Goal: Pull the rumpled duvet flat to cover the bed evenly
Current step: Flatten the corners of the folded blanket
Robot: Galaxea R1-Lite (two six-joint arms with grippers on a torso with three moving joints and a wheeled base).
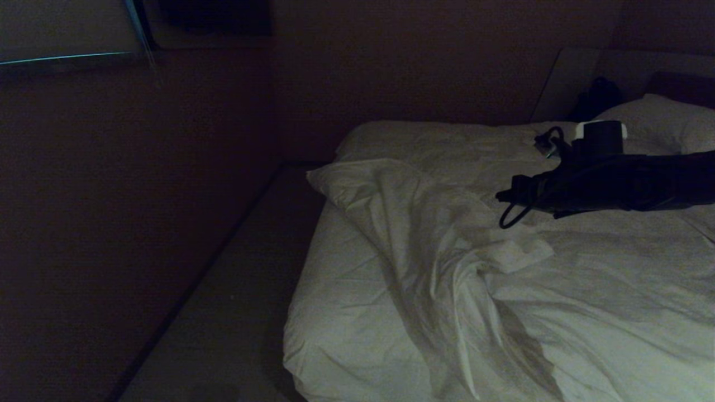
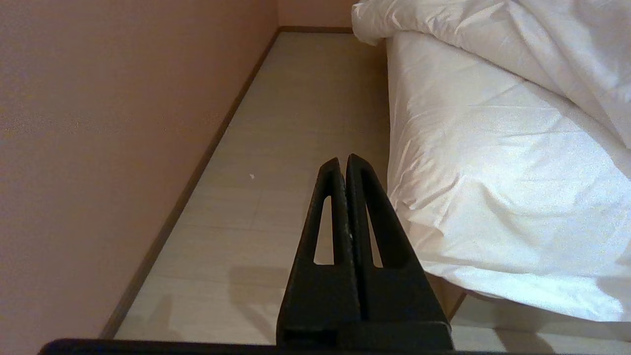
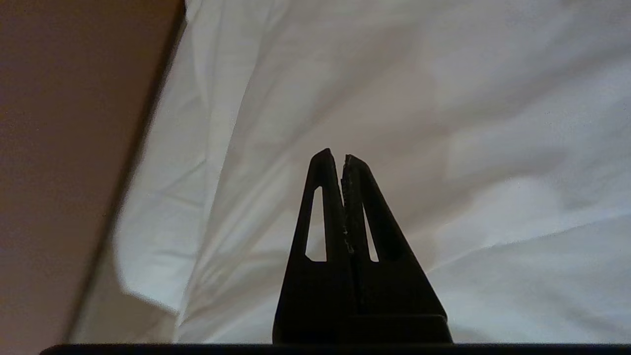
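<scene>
Left gripper point(image 2: 343, 162): parked low beside the bed point(image 2: 493, 197), over the pale floor point(image 2: 276, 148); jaws pressed together on nothing.

Duvet point(image 1: 441, 234): white, creased, bunched in a ridge that runs from a folded-over corner near the bed's left edge down toward its foot; the mattress sheet point(image 1: 335, 290) lies bare to the left of the ridge.

Right gripper point(image 1: 505, 195): reaching in from the right, above the duvet, past the ridge's upper part; jaws together, with no cloth visible between the tips in its own wrist view.

Pillow point(image 1: 659, 120): at the head, far right.

Step in hand, judged: securing a hold on the duvet; a good one would take a thick fold near the loose corner or edge, then draw it low toward the bare left side, so the cover spreads rather than lifts.

Views compared: the head view gives the whole ridge and the arm's place; the left wrist view alone shows the mattress side and the floor clearly; the right wrist view alone shows the empty tips.
</scene>
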